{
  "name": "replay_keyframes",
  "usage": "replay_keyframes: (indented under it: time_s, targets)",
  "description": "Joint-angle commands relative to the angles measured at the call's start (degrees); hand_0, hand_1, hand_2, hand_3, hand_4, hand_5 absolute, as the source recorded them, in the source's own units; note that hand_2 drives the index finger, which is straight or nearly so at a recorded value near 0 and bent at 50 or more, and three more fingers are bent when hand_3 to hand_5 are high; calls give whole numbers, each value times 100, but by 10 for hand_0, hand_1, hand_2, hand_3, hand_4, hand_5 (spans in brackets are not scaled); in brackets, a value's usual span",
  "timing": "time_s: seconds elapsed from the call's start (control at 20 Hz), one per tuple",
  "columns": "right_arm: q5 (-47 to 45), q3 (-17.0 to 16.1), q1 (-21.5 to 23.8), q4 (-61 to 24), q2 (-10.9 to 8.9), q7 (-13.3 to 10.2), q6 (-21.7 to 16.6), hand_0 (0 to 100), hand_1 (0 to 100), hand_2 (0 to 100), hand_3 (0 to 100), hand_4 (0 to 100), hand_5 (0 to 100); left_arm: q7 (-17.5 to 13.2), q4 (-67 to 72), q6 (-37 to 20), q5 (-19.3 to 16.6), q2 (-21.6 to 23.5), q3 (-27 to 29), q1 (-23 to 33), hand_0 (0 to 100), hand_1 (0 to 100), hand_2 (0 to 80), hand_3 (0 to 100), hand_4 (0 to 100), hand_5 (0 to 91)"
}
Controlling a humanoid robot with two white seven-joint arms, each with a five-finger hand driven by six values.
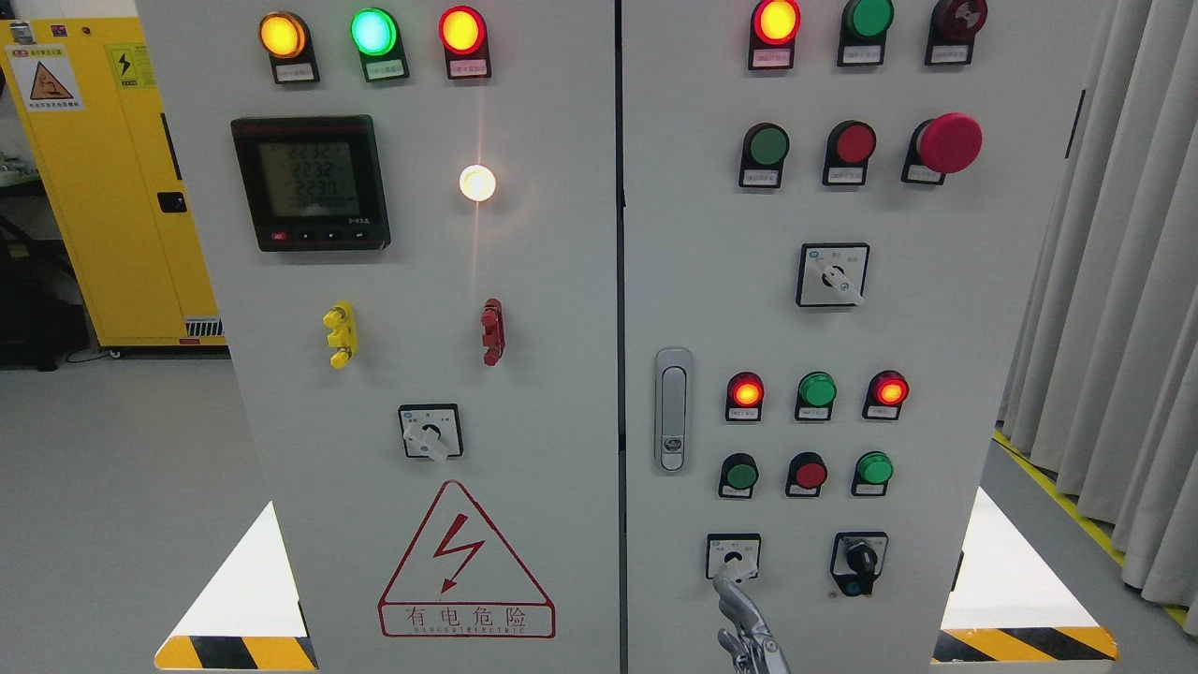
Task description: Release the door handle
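Note:
The silver door handle (672,409) sits upright in its recess on the left edge of the right cabinet door (936,374), and nothing touches it. My right hand (742,622) shows only partly at the bottom edge, below and a little right of the handle. Its metal fingers (728,597) are relaxed and hold nothing, with one reaching up to just under a white rotary switch (733,559). The left hand is out of view.
Both grey cabinet doors are shut, with the seam (620,374) between them. The doors carry indicator lamps, push buttons, a red emergency button (948,142), a meter display (310,183) and a danger sign (466,566). A yellow cabinet (103,187) stands at the left, curtains (1123,328) at the right.

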Motion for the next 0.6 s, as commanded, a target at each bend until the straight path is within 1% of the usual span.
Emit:
replay_keyframes:
  time_s: [0.0, 0.05, 0.1, 0.15, 0.2, 0.25, 0.3, 0.35, 0.4, 0.5, 0.55]
  targets:
    - [857, -86, -78, -1, 32, 35, 4, 283, 337, 0, 274, 405, 187, -2, -70, 2, 0, 0, 0, 0, 120, 556, 0, 0, 0, 0]
    - [1164, -121, -87, -1, 50, 27, 30, 313, 358, 0, 344, 460, 292, -2, -70, 2, 0, 0, 0, 0, 120, 556, 0, 0, 0, 0]
    - [1489, -156, -113, 8, 59, 27, 47, 375, 391, 0, 502, 624, 540, -2, -70, 2, 0, 0, 0, 0, 120, 556, 0, 0, 0, 0]
    - [1745, -174, -165, 17, 76, 18, 39, 375, 391, 0, 502, 624, 540, -2, -70, 2, 0, 0, 0, 0, 120, 556, 0, 0, 0, 0]
    - [2000, -174, -201, 26, 111, 9, 39, 413, 410, 0, 676, 767, 773, -2, -70, 2, 0, 0, 0, 0, 120, 556, 0, 0, 0, 0]
    - [2307, -174, -236, 26, 137, 0, 39, 454, 410, 0, 704, 802, 824, -2, -70, 2, 0, 0, 0, 0, 120, 556, 0, 0, 0, 0]
    - [2641, -174, -271, 43, 155, -78, 47, 471, 411, 0, 726, 818, 847, -2, -70, 2, 0, 0, 0, 0, 120, 556, 0, 0, 0, 0]
    - [3036, -200, -324, 78, 173, -166, 48, 486, 410, 0, 780, 877, 918, -2, -70, 2, 0, 0, 0, 0, 120, 556, 0, 0, 0, 0]
    - [3405, -235, -376, 113, 173, -210, 74, 495, 408, 0, 810, 890, 950, -2, -70, 2, 0, 0, 0, 0, 120, 556, 0, 0, 0, 0]
    - [4004, -341, -447, 201, 190, -220, 170, 503, 406, 0, 849, 907, 973, -2, -70, 2, 0, 0, 0, 0, 120, 556, 0, 0, 0, 0]
    - [4267, -332, -499, 228, 234, -220, 275, 504, 405, 0, 857, 914, 979, -2, -70, 2, 0, 0, 0, 0, 120, 556, 0, 0, 0, 0]
